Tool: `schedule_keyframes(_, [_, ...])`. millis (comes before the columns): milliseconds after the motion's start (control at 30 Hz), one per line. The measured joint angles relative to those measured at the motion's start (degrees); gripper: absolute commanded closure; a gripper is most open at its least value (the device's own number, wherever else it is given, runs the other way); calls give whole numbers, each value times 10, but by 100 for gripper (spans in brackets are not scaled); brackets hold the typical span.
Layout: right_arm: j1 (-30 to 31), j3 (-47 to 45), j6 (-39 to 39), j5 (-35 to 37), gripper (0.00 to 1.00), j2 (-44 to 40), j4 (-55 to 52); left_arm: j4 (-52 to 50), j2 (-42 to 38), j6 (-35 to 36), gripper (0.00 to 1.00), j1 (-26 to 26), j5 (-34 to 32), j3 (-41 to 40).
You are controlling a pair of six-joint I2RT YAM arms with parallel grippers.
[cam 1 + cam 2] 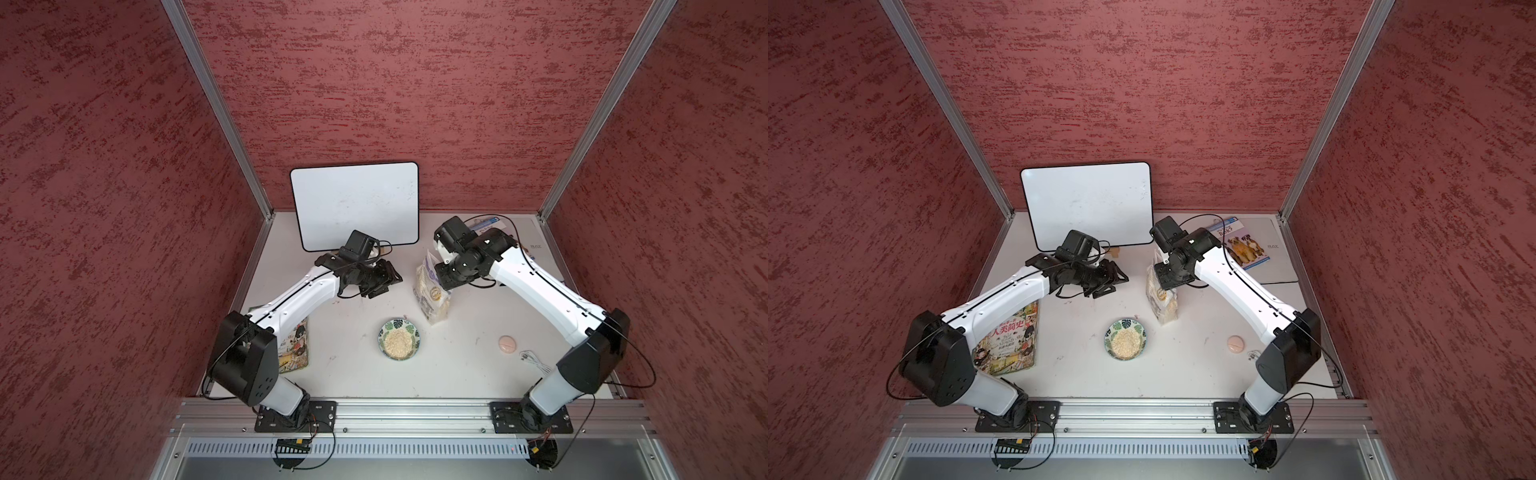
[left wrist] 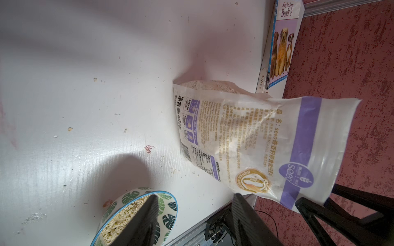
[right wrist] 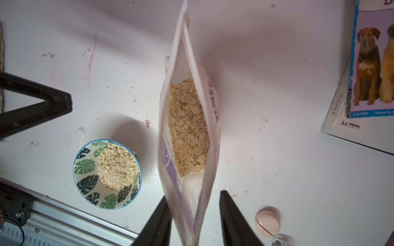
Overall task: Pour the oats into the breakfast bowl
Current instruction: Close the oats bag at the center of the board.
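Observation:
The oats bag (image 1: 432,291) (image 1: 1160,295) stands upright on the table, its top open and pale flakes visible inside (image 3: 187,127). My right gripper (image 3: 194,194) straddles the bag's top edge from above. Its jaws are open: one finger lies against the bag and the other stands clear of it. The breakfast bowl (image 1: 388,328) (image 1: 1115,330) (image 3: 85,168), white with green leaves, sits in front of the bag and a little to its left, with a heap of oats in it. My left gripper (image 1: 390,282) (image 2: 196,196) hovers left of the bag, open and empty.
A whiteboard (image 1: 355,205) leans on the back wall. A dog book (image 1: 1246,245) lies on a grey pad (image 1: 1279,266) at the back right. A magazine (image 1: 1013,336) lies at the front left. A pink disc (image 1: 507,344) and a white cable (image 1: 534,361) lie at the front right.

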Motion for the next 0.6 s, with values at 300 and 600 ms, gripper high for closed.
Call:
schedule_keyframes(300, [0,22,2,3,84,40,0,0,0,0,42,0,0,0])
schedule_keyframes(600, [0,37,2,12,100,45,-6,-1,0,-4,42,-7,-3,0])
